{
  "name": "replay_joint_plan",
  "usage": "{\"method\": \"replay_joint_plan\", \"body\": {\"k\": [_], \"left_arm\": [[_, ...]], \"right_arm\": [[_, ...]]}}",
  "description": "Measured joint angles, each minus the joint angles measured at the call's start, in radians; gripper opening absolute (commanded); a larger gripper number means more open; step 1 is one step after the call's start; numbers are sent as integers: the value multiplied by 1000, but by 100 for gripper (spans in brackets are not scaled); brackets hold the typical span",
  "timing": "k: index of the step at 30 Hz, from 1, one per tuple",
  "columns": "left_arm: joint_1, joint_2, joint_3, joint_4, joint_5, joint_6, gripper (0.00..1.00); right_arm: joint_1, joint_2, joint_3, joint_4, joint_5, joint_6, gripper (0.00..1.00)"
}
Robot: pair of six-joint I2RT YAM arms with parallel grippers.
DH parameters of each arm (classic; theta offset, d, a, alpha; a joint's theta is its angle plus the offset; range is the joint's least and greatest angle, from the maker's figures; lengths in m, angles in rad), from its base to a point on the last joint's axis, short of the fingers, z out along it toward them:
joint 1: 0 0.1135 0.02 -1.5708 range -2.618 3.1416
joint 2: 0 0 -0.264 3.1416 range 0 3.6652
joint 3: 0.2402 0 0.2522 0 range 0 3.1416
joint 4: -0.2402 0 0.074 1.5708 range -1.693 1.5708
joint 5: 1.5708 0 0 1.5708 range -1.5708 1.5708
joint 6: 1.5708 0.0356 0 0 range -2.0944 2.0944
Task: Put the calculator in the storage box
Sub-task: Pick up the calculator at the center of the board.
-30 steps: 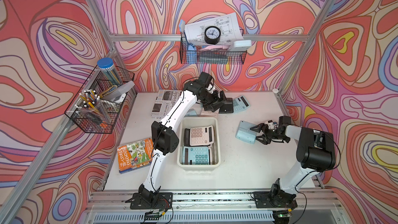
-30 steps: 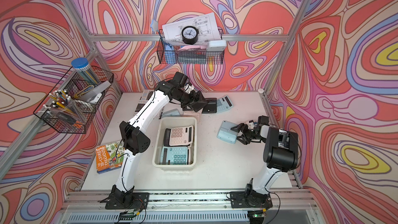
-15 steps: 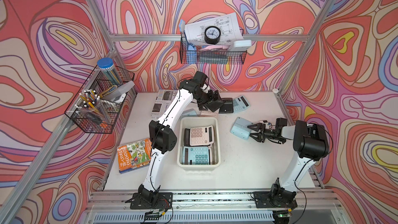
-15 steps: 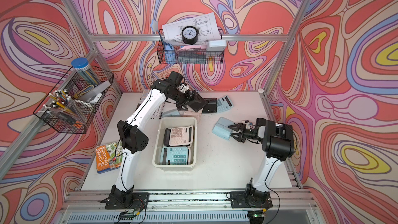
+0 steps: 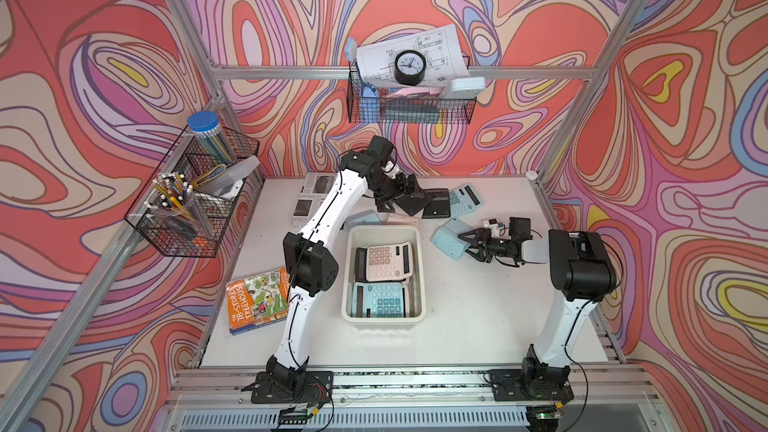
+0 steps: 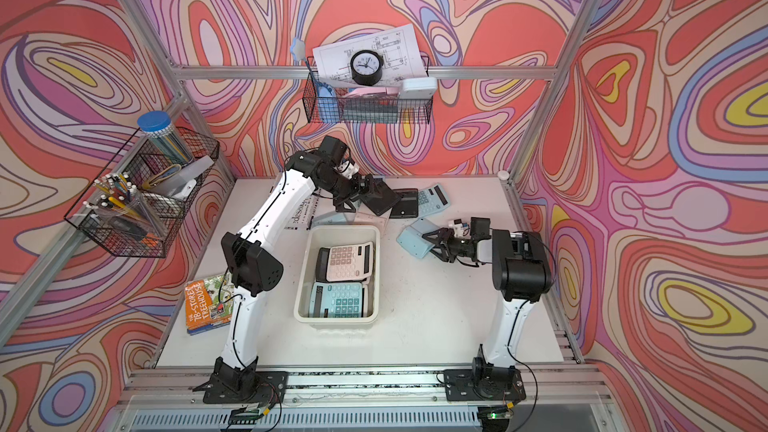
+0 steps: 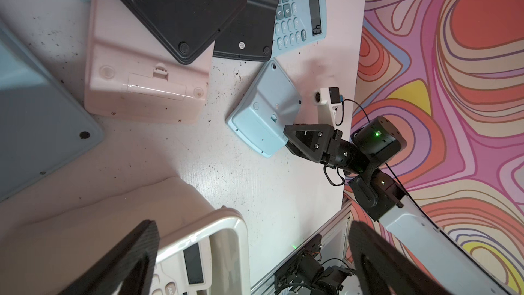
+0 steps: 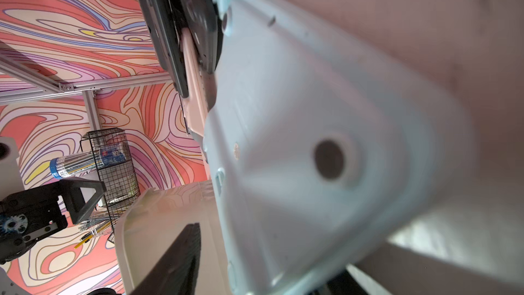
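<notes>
Left wrist view looks down on the light-blue calculator [image 7: 265, 109], back-up over the white worktop [image 7: 226, 180]. In both top views it is outside the storage box [image 5: 421, 272], off to the box's right and apart from it. The right tool [image 7: 286, 137] is low at the calculator's side, with one black finger across a corner of its back. The other finger is hidden, so I cannot tell whether the tool pinches the calculator or only straddles it. The left tool [image 7: 252, 224] hangs above the far end of the box, fingers spread wide with nothing between them. Inside the box lie a pink calculator [image 5: 386, 261] and a teal calculator [image 5: 380, 301], keys up. Behind the box, two black calculators [image 7: 181, 4] lie backs up, overlapping a pale pink face-down calculator [image 7: 141, 80]. A blue keys-up calculator [image 5: 465, 199] sits just beside them.
</notes>
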Motion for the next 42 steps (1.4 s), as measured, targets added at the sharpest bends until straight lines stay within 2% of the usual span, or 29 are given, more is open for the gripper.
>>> {"method": "replay_joint_plan", "body": {"k": [3, 9, 13, 17, 25, 33, 42], "left_arm": [[5, -24, -16, -6, -2, 10, 99], [17, -68, -35, -19, -4, 24, 98], [26, -79, -35, -21, -5, 30, 99], [39, -90, -40, -23, -10, 28, 99], [58, -133, -41, -32, -54, 25, 99], [98, -162, -41, -51, -38, -25, 99], [163, -166, -41, -34, 68, -200, 99]], "right_arm": [[8, 21, 0, 70, 6, 43, 50], [38, 35, -3, 137, 41, 115, 34], [59, 3, -18, 156, 59, 149, 29], [66, -62, -39, 101, 103, 146, 26], [78, -257, -24, -150, 236, 82, 24], [127, -382, 222, -428, 373, -34, 24], [279, -373, 579, -694, 588, -224, 24]]}}
